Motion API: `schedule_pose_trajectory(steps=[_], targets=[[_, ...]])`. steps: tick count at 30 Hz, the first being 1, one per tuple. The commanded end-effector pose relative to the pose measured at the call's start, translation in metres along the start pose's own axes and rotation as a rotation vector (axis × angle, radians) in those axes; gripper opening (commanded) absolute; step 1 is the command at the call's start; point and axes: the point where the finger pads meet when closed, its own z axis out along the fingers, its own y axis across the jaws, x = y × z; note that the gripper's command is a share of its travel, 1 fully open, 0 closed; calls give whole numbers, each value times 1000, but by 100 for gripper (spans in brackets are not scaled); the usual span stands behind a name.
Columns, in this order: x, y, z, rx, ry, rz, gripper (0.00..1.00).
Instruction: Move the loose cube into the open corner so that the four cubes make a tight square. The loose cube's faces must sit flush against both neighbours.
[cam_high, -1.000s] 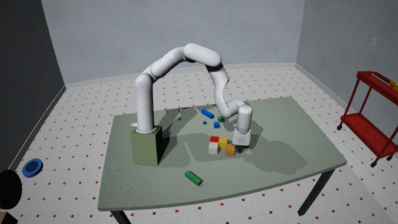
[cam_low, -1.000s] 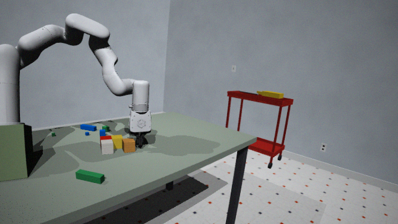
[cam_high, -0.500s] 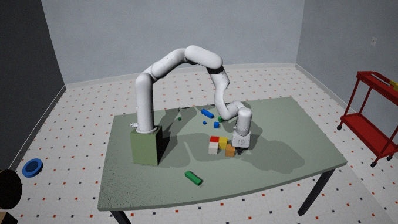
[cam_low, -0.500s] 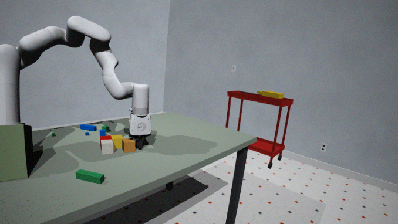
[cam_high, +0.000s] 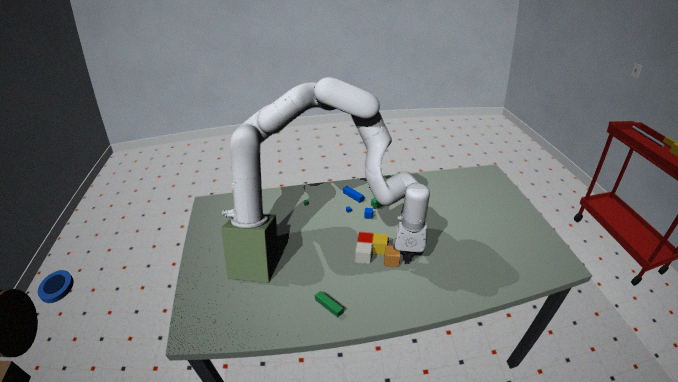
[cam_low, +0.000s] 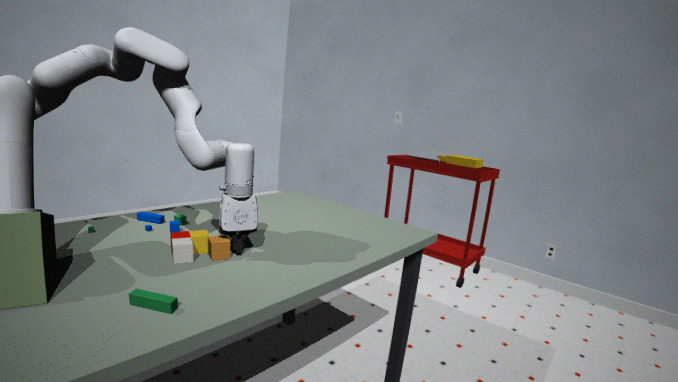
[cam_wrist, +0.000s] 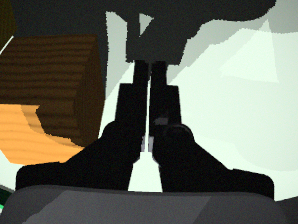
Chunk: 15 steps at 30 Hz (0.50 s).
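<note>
The loose orange cube (cam_high: 392, 257) (cam_low: 219, 248) (cam_wrist: 50, 65) stands on the table, right of the white cube (cam_high: 363, 252) (cam_low: 182, 251) with a visible gap between them. It is near the front right of the yellow cube (cam_high: 380, 243) (cam_low: 200, 241); whether those two touch cannot be told. The red cube (cam_high: 365, 237) (cam_low: 180, 234) sits behind the white one and left of the yellow one. My gripper (cam_high: 407, 260) (cam_low: 238, 252) (cam_wrist: 148, 80) is shut and empty, pointing down, low over the table just right of the orange cube. Any contact with it is unclear.
A green bar (cam_high: 329, 304) (cam_low: 153, 301) lies toward the front of the table. Behind the cubes are a blue bar (cam_high: 353, 194) (cam_low: 150, 217), a blue block (cam_high: 368, 213) (cam_low: 174, 226) and a green block (cam_high: 375, 203) (cam_low: 180, 219). A red cart (cam_low: 442, 167) stands beyond the table.
</note>
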Motion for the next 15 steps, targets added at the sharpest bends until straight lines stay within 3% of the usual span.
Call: schedule_pose_trajectory(steps=[1, 15], targets=[[-1, 2, -2, -5, -1, 0, 0], [-1, 0, -2, -5, -1, 0, 0]])
